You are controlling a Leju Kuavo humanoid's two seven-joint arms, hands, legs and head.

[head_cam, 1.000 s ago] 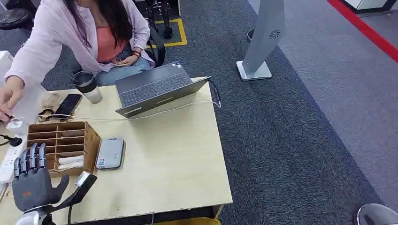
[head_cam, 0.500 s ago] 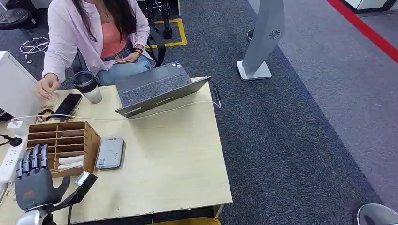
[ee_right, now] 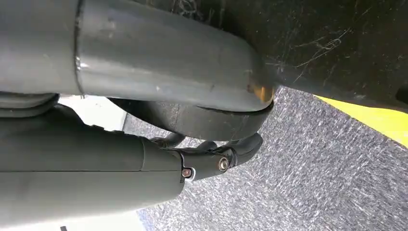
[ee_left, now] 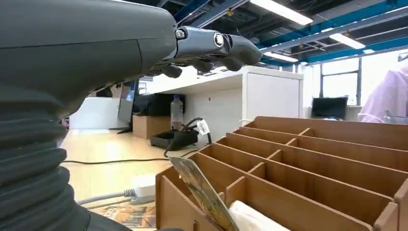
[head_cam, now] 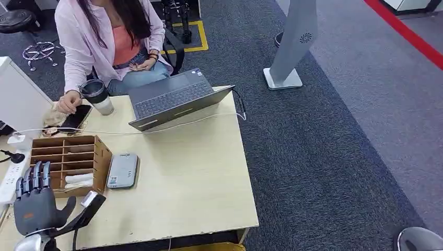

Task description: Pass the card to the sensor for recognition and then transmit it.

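Left hand (head_cam: 34,204) w/ dark fingers (head_cam: 32,177) spread, holding nothing, hovers near wooden slotted organiser box (head_cam: 70,163) where thin patterned card (ee_left: 202,192) leans in a compartment; risk, imo: fingers snag dividers, tipping box.

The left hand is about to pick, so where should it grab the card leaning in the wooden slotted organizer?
Pinch the card by its raised top edge, coming from above the wooden slotted organizer. It leans out of a near compartment, its lower part walled in by dividers. The left hand hovers open nearby.
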